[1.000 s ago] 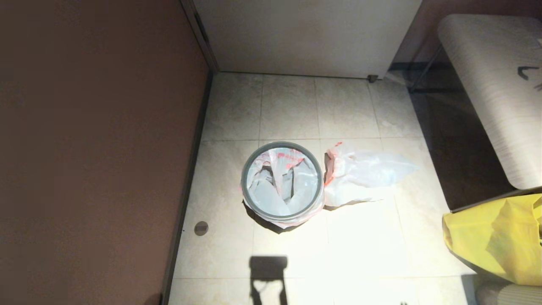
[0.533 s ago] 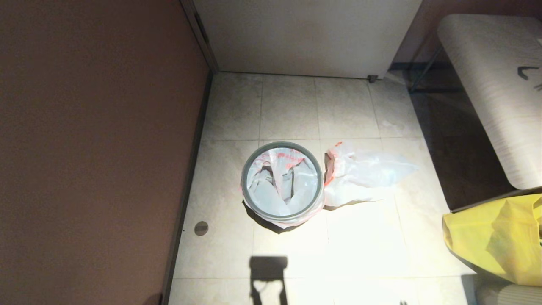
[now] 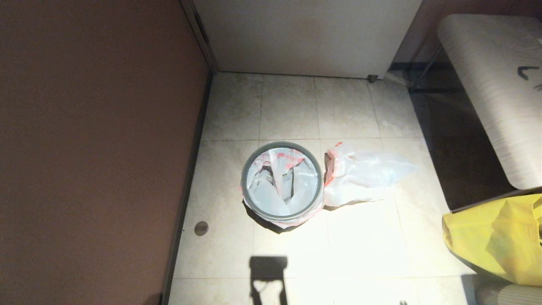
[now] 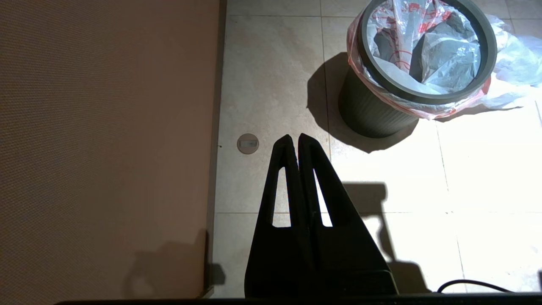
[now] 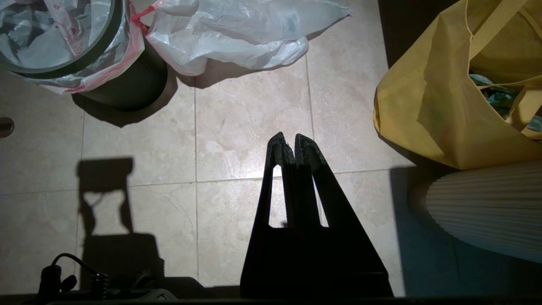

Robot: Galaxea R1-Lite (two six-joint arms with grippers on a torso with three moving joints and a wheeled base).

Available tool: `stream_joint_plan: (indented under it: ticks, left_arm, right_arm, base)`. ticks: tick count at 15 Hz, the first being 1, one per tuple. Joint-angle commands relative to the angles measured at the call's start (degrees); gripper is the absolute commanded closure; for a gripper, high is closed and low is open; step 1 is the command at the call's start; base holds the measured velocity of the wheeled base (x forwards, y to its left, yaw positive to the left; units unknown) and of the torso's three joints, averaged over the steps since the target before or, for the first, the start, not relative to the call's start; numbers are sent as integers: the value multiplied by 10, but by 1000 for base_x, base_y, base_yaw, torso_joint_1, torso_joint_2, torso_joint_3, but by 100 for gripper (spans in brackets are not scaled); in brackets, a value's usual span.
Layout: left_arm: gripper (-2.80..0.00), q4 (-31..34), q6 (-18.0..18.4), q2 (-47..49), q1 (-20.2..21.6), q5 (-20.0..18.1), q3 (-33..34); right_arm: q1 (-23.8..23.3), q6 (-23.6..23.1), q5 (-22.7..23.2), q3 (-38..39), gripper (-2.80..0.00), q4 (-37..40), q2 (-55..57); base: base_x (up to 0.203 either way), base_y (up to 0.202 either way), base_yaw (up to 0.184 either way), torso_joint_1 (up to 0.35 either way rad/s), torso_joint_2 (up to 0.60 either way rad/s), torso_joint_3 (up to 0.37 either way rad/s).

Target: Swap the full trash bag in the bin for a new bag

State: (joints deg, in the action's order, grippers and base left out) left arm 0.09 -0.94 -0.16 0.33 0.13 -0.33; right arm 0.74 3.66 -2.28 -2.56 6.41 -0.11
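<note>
Two pincers sit idle, both pressed together and holding nothing: the left pincer (image 4: 294,137) and the right pincer (image 5: 287,137) hang over bare floor tiles, neither showing in the head view. The bin (image 3: 283,219) stands upright at the centre of that frame, mouth facing up, with a trash bag (image 3: 281,182) inside, its edge folded out over the rim. In the left wrist view the bin is at upper right, closer than in the right wrist view, so the left arm looks nearer. Another bag (image 3: 364,178) lies flat just right of the bin (seemingly touching its wall), long axis running left to right, tapered end pointing right, nearer the right arm.
</note>
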Motion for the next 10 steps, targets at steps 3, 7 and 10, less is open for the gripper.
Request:
stream_joint_plan:
  ticks: [3,7,10]
  left_arm:
    - [0,0,0,1,0,0,0]
    - [0,0,0,1,0,0,0]
    - [0,0,0,1,0,0,0]
  right_arm:
    - [0,0,0,0,0,2,1]
    - [0,3,-1,0,0,-1,1]
    - [0,2,-1,0,0,-1,1]
  base:
    - [0,0,0,0,0,0]
    - [0,0,0,0,0,0]
    - [0,0,0,0,0,0]
